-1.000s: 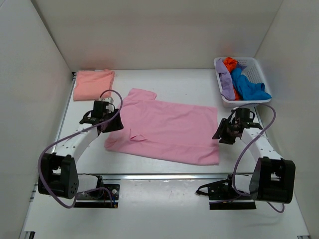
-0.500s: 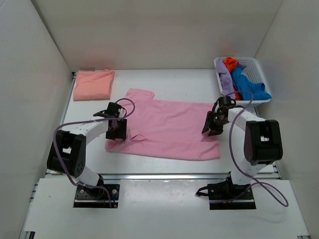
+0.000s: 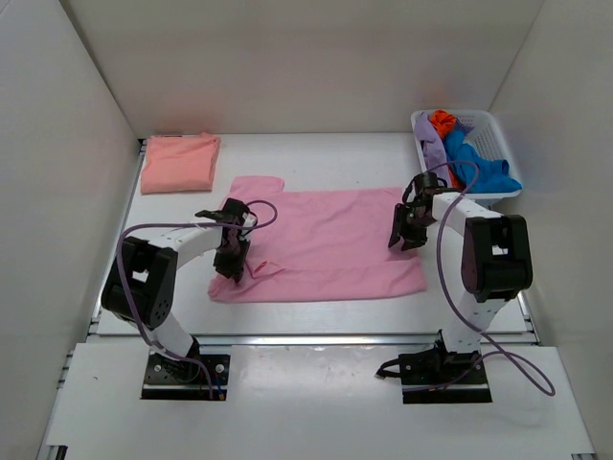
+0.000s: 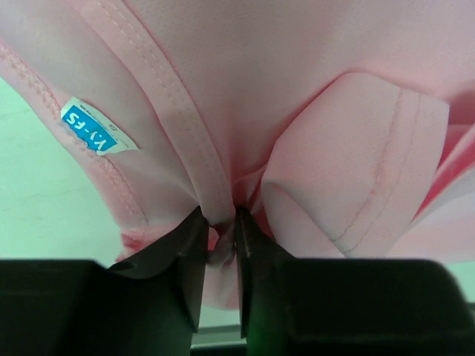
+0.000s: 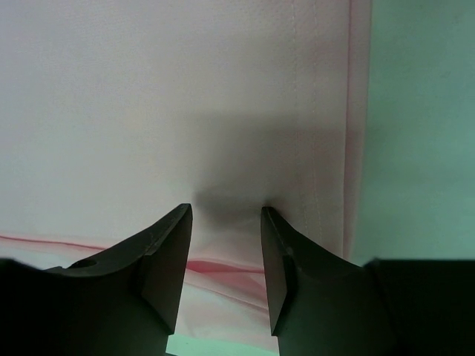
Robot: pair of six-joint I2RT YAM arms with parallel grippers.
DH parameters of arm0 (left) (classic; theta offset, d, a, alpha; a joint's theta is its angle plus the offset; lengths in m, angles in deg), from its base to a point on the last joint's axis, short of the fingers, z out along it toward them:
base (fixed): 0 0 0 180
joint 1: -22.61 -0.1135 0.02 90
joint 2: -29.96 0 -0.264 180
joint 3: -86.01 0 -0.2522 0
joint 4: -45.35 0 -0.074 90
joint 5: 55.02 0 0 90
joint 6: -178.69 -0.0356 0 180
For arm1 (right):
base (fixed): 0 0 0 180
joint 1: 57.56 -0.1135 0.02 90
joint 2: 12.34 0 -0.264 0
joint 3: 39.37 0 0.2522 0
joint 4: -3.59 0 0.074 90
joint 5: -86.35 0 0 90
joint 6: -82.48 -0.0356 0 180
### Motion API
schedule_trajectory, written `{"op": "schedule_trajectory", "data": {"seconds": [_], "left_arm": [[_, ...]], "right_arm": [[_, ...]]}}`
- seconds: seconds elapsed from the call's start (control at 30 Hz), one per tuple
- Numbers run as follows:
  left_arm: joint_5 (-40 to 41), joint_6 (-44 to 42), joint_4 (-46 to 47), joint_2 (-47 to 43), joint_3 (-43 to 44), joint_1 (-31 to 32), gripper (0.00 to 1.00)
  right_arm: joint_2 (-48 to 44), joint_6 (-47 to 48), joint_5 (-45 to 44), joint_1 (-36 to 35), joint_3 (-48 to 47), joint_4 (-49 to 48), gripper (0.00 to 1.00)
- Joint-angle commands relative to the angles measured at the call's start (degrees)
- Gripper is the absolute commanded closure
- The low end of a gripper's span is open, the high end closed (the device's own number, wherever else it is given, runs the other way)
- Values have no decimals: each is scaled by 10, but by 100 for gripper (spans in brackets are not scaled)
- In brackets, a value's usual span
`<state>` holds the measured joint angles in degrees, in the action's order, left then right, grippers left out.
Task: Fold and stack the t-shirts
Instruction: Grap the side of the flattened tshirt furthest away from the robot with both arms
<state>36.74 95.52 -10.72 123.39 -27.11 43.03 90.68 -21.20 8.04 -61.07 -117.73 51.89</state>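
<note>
A light pink t-shirt (image 3: pixel 326 244) lies spread flat mid-table. My left gripper (image 3: pixel 233 261) sits at its left end, shut on a bunched pinch of pink cloth by the collar seam (image 4: pixel 178 126); in the left wrist view the gripper (image 4: pixel 219 219) has cloth squeezed between both fingers, beside a blue size tag (image 4: pixel 89 127). My right gripper (image 3: pixel 400 235) rests on the shirt's right end near the hem. In the right wrist view it (image 5: pixel 226 215) is open, tips down on flat pink cloth (image 5: pixel 148 111). A salmon-peach t-shirt (image 3: pixel 179 161) lies folded at the back left.
A white lattice basket (image 3: pixel 477 113) at the back right holds blue (image 3: pixel 479 168), purple (image 3: pixel 436 158) and orange (image 3: pixel 442 122) clothes. White walls close in the table on three sides. Both arm bases stand at the near edge.
Both arms swung inward onto the pink shirt's ends. The left gripper closed on the cloth by the collar. The shirt's left end bunched and its outline straightened.
</note>
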Motion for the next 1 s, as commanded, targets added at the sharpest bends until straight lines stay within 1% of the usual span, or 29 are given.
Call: {"op": "schedule_trajectory", "data": {"seconds": [0.0,0.07,0.13,0.17,0.2,0.23,0.27,0.3,0.33,0.4,0.53,0.57,0.67,0.83,0.93,0.97], "left_arm": [[-21,-26,-58,-13,10,0,70],[-22,-32,-67,-25,11,-3,76],[-19,-36,-71,-39,17,-9,75],[-18,-30,-72,-55,21,-20,71],[-18,-27,-72,-69,25,-29,66],[-18,-27,-68,-76,34,-38,52],[-19,-24,-67,-90,46,-47,42],[-19,-26,-60,-100,51,-56,37],[-20,-20,-56,-105,68,-60,31],[-18,-12,-35,-112,101,-75,24],[-18,4,16,-90,149,-88,21],[-18,6,27,-84,169,-91,20],[-30,21,70,-40,204,-99,18],[-47,31,135,59,258,-120,19],[-77,43,180,114,290,-136,21],[-80,46,194,135,298,-131,21]], "right_arm": [[5,23,-44,-9,22,23,60],[-4,24,-41,-10,36,31,60],[-16,28,-42,-11,52,36,59],[-19,23,-43,-10,56,34,60],[-33,29,-43,-13,58,35,60],[-36,26,-46,-12,60,38,59],[-45,29,-47,-15,59,43,59],[-52,29,-49,-18,58,42,58],[-56,31,-53,-16,52,46,49],[-71,37,-48,-16,42,43,40],[-103,31,-45,-19,12,36,32],[-112,33,-40,-20,8,26,33],[-140,29,-35,-26,-9,3,34],[-178,23,-16,-31,-9,-42,34],[-211,15,-4,-33,14,-82,35],[-219,15,0,-33,23,-94,37]]}}
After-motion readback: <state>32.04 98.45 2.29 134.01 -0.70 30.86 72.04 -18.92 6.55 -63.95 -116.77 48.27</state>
